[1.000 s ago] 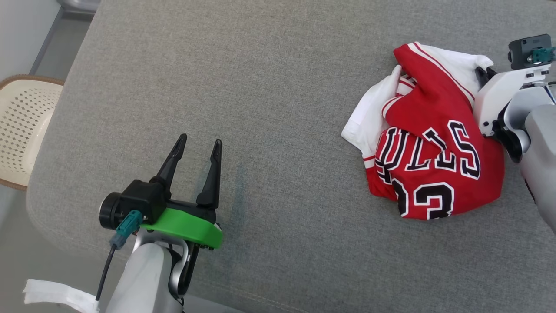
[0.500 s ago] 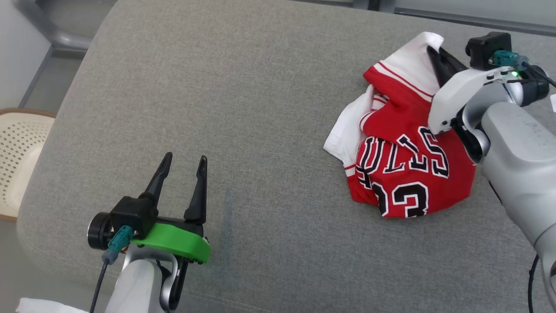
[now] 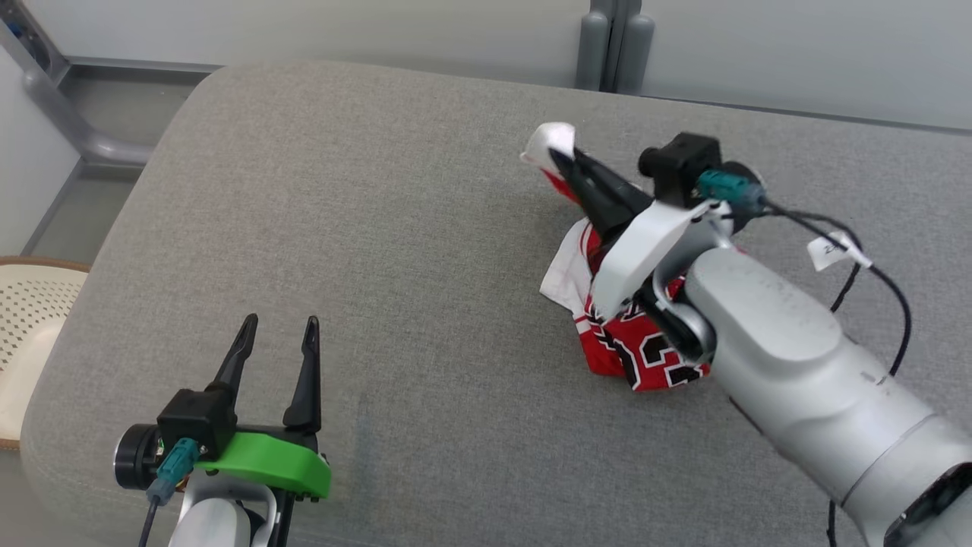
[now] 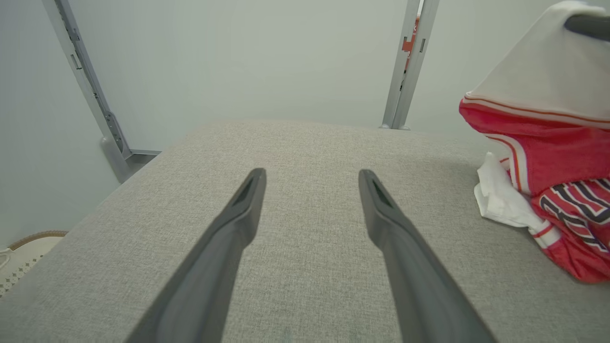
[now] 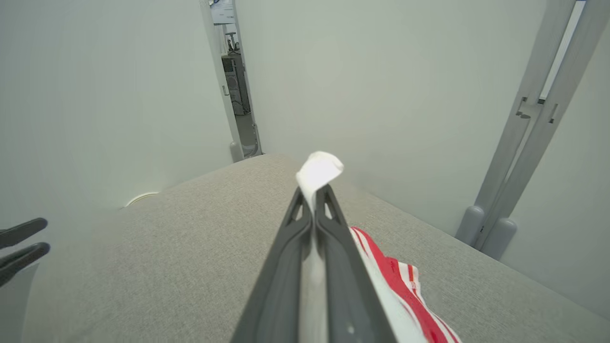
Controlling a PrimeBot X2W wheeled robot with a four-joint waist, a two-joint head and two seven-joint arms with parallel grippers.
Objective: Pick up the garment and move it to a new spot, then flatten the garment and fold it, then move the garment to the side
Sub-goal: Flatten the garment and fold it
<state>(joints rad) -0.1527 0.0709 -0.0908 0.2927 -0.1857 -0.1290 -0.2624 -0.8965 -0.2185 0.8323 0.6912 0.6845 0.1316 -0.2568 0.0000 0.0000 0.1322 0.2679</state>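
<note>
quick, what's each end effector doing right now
Left end effector: open, holding nothing.
Right end effector: shut on a white edge of the red jersey.

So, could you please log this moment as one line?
step: pick up; right gripper: jaws shut on garment white edge; left gripper: jaws open, empty

garment (image 3: 613, 354) half hidden behind right arm (image 3: 790, 357), basket (image 3: 30, 304) cropped

Probably a lab test bay. Pale partition panels (image 3: 342, 30) and a grey metal post (image 3: 613, 45) stand at twelve o'clock behind the padded bench (image 3: 380, 228).
</note>
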